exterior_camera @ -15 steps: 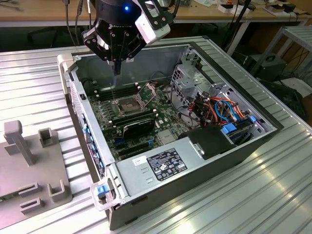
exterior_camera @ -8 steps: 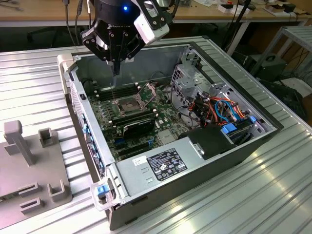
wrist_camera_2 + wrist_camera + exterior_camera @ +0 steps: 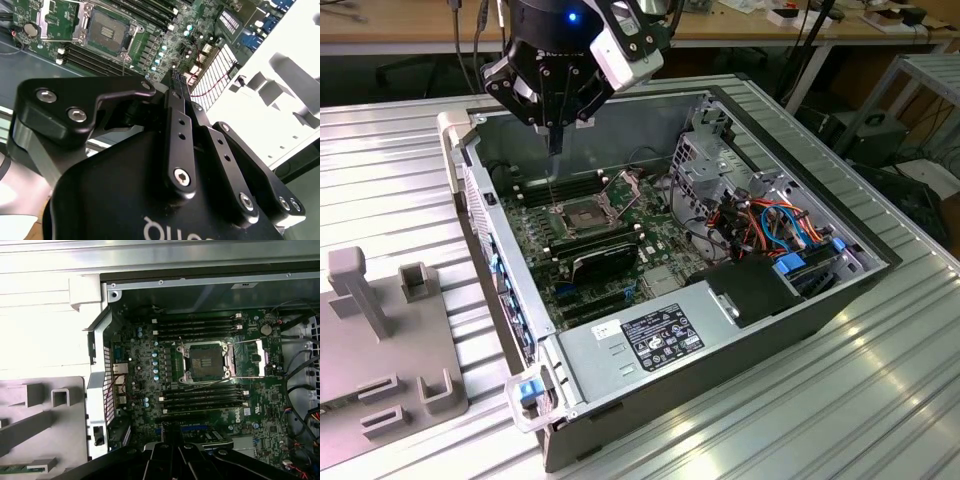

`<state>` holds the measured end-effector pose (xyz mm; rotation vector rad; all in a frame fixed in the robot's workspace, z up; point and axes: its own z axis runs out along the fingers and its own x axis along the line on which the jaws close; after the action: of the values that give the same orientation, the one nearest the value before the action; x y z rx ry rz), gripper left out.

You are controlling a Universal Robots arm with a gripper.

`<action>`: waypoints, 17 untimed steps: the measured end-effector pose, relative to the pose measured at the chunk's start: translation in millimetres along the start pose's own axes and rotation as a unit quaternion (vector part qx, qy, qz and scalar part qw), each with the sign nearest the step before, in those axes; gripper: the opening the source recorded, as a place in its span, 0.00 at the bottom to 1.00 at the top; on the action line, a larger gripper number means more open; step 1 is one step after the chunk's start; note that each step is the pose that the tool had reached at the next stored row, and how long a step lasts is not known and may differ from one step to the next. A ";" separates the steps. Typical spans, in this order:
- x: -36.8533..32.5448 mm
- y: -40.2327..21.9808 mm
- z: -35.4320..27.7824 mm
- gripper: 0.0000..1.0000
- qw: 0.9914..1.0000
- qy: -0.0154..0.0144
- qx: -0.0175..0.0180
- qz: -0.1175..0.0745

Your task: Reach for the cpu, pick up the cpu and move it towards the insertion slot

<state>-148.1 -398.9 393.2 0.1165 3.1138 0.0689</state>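
Well below claw [image 3: 556,148], insertion slot [image 3: 582,215]

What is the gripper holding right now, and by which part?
Nothing. The gripper hangs above the motherboard near the slot; the cpu is not in its grasp.

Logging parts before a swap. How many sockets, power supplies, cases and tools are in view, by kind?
Socket: 1
Power supply: 1
Case: 1
Tool: 1
Total: 4
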 end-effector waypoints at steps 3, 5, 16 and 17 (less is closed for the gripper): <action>1.7 -0.1 -0.1 0.11 1.000 0.000 0.000 0.000; 2.2 -0.2 -0.1 0.11 1.000 0.000 0.000 0.000; 6.0 -0.4 -0.2 0.11 1.000 0.000 0.000 0.000; 6.3 -0.5 -0.2 0.11 1.000 0.000 0.000 0.000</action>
<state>-154.4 -398.8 393.2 0.1166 3.1139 0.0689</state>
